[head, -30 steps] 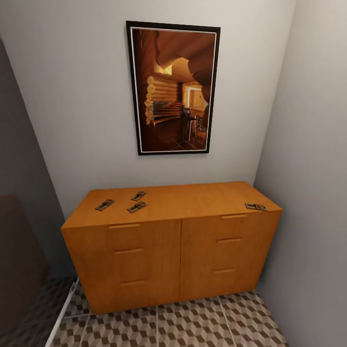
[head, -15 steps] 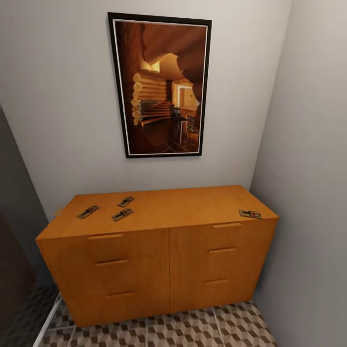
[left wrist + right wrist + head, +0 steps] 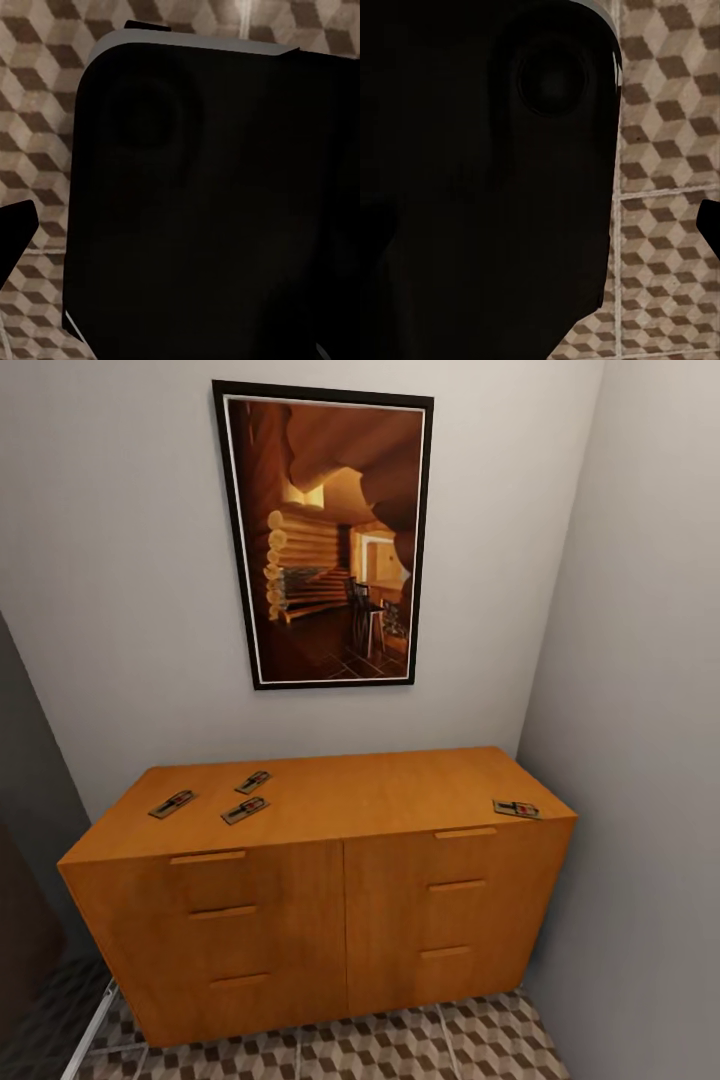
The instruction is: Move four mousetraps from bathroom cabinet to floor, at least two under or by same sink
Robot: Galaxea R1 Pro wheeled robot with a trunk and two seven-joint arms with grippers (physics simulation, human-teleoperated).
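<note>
From the head view, the cabinet [image 3: 330, 880] stands against a pale wall in a narrow nook, its orange-brown front split into two columns of drawers with thin slot handles. All four mousetraps lie flat on its top. Three sit grouped near the left end: one mousetrap [image 3: 172, 804] farthest left, a second [image 3: 253, 781] nearer the wall, and a third [image 3: 245, 810] just in front of that one, closer to the front edge. The three are near each other but apart. The fourth mousetrap [image 3: 516, 809] lies well apart from them at the right front corner, close to the edge. A framed picture [image 3: 322, 538] of a log interior hangs on the wall above. A strip of the bathroom floor [image 3: 400, 1045], with its cube pattern, shows below the cabinet.

In the left wrist view, a large dark body [image 3: 210, 202] blocks most of the frame, with patterned floor tiles [image 3: 34, 112] around it; I cannot tell whether the left pincer is apart or together.

The right wrist view is similar: a dark mass [image 3: 487, 180] over the tiled floor [image 3: 667, 150], and the right pincer's state cannot be told.
</note>
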